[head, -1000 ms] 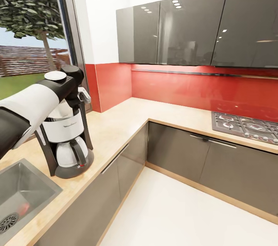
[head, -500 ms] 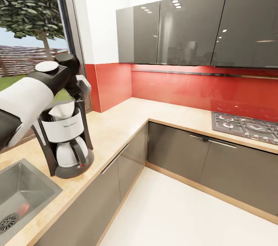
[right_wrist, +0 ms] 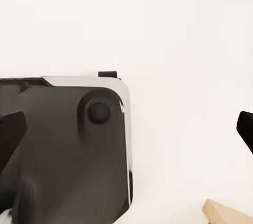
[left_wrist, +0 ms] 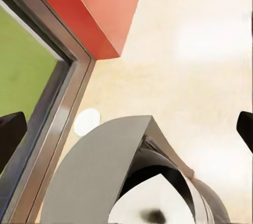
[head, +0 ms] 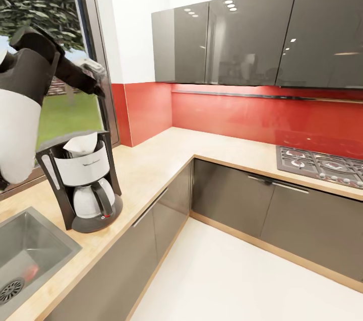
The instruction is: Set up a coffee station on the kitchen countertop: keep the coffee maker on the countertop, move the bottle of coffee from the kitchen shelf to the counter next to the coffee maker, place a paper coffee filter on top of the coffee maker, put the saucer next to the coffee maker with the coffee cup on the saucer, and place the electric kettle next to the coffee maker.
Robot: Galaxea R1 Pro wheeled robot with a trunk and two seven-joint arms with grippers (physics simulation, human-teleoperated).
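The coffee maker (head: 83,185) stands on the countertop (head: 166,157), just beside the sink (head: 30,255) and below the window (head: 45,49). A white paper coffee filter (head: 83,143) sits in its open top; the left wrist view looks down on that filter (left_wrist: 153,203) inside the dark ring of the coffee maker (left_wrist: 105,176). The left gripper (head: 96,79) hangs well above the coffee maker, its fingers (left_wrist: 10,134) spread wide apart and holding nothing. The right gripper (right_wrist: 126,134) is also spread wide and empty, above the robot's dark base (right_wrist: 63,145) and pale floor.
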